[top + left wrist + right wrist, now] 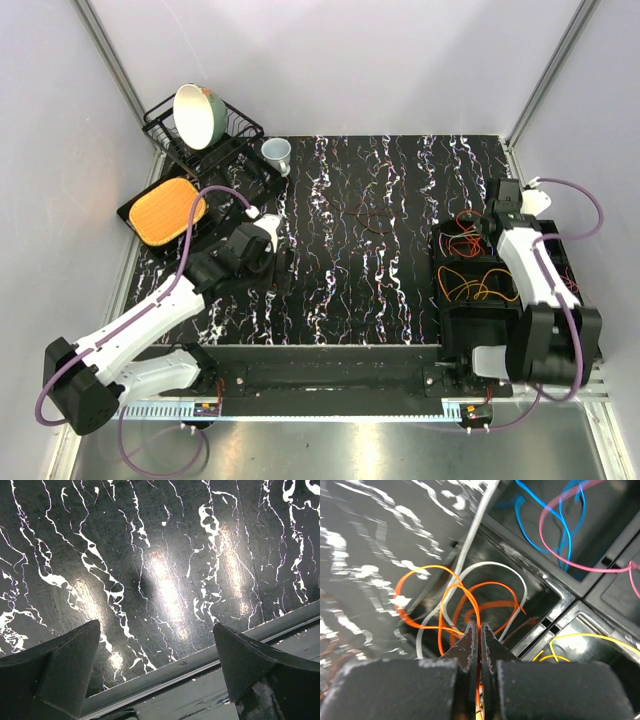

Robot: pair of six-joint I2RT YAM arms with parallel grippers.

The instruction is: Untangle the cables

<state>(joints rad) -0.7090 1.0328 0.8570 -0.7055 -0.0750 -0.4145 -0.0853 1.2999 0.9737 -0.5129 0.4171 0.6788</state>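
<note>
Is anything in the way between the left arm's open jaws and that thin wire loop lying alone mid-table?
Nothing visible. Only bare marbled table lies between the left gripper, jaws open and empty, and the reddish cable loop. The cup stands farther back, off that line.

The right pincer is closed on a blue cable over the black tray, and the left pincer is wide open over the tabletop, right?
Not quite: the right wrist view shows the right pincer shut on an orange cable, not blue. The rest stands: it is over the black tray, and the left pincer is wide open over the tabletop.
</note>
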